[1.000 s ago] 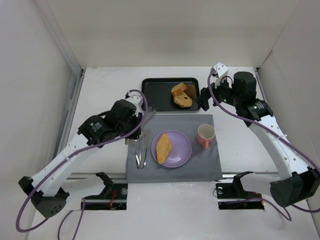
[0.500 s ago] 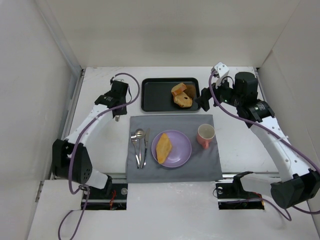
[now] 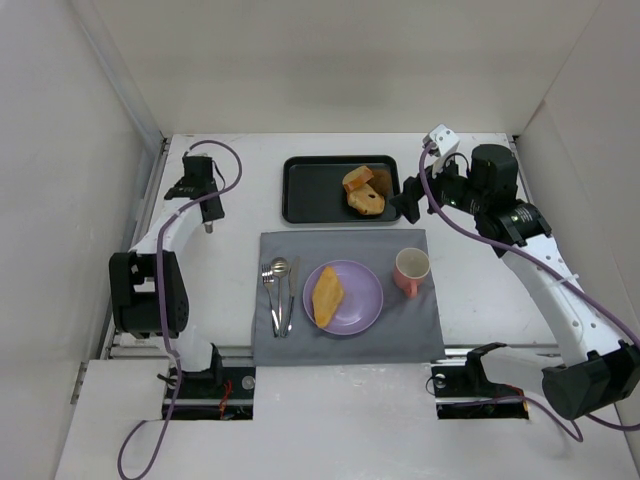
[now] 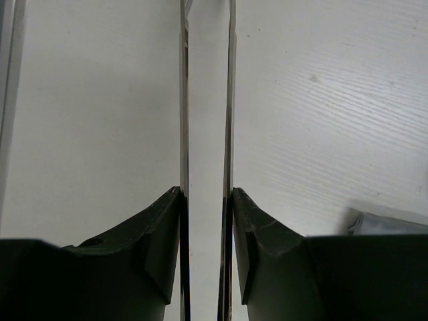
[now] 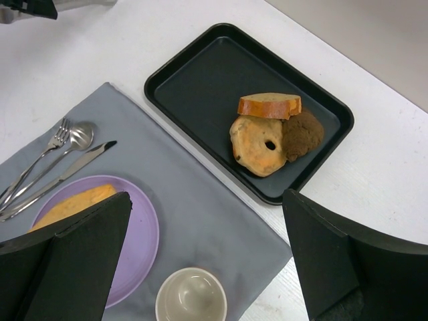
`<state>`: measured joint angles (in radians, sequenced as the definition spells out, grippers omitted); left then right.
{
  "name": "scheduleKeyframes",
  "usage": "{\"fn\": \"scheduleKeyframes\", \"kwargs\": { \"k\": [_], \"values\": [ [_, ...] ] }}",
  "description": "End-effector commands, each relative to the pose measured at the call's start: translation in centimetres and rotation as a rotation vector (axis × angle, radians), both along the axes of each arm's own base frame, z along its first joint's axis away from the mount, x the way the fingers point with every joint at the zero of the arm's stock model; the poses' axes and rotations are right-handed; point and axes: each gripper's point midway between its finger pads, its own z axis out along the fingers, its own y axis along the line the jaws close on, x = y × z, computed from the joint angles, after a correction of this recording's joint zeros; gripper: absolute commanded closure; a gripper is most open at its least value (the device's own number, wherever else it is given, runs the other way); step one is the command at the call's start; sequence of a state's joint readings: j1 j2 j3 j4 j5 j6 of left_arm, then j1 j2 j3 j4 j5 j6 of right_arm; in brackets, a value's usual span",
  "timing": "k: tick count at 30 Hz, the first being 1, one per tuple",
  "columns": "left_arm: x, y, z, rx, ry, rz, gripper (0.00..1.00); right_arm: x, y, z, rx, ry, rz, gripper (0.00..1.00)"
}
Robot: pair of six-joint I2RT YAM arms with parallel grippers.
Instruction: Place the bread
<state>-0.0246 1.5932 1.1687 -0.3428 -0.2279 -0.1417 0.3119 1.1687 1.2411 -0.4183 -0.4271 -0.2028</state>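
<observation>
Bread point(image 3: 327, 296), a long golden oval, lies flat on the left half of a purple plate point(image 3: 366, 292), close to the rim on that side. The plate sits on a grey mat point(image 3: 400, 335), between cutlery point(image 3: 280, 295) on its left and a pink cup point(image 3: 411, 270) on its right. Nothing touches the bread.

Far to the left, over bare table point(image 3: 200, 300), the left gripper point(image 3: 207, 216) has its fingers partly closed with two thin metal strips between them. At the right end of a black tray point(image 3: 305, 190), the right gripper point(image 3: 408, 200) hovers with fingers spread wide and empty. Its camera looks down on a bagel point(image 5: 257, 146), a slice point(image 5: 269, 105) and a brown chunk point(image 5: 302, 134) bunched in the tray.

By the look of it, the bread is already set down, and what remains is leaving it undisturbed. To do that well, each arm should rise before it swings, so that no finger or cable sweeps across the plate, cup or cutlery. Because the bread lies near the rim, a knock to the plate could slide it onto the mat. The right arm is the nearer one and needs the most care.
</observation>
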Motion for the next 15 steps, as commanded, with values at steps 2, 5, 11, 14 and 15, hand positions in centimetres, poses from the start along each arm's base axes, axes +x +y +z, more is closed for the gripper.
{"fn": "scheduleKeyframes", "kwargs": {
  "k": [2,5,11,14,15],
  "values": [
    [1.2,0.2,-0.6,-0.04,-0.025,-0.034,0.7,-0.3,0.1,2.2,0.017,-0.076,0.021,0.0],
    [1.1,0.1,-1.7,-0.042,-0.002,-0.049,0.7,-0.3,0.1,2.2,0.017,-0.076,0.021,0.0],
    [0.7,0.2,-3.3,-0.047,0.042,-0.064,0.64,-0.5,0.1,2.5,0.019,-0.085,0.021,0.0],
    [0.3,0.2,-4.7,-0.05,0.088,-0.063,0.59,-0.5,0.1,2.5,0.019,-0.085,0.021,0.0],
    [0.0,0.2,-5.5,-0.051,0.116,-0.062,0.58,-0.5,0.1,2.5,0.019,-0.085,0.021,0.0]
  ]
}}
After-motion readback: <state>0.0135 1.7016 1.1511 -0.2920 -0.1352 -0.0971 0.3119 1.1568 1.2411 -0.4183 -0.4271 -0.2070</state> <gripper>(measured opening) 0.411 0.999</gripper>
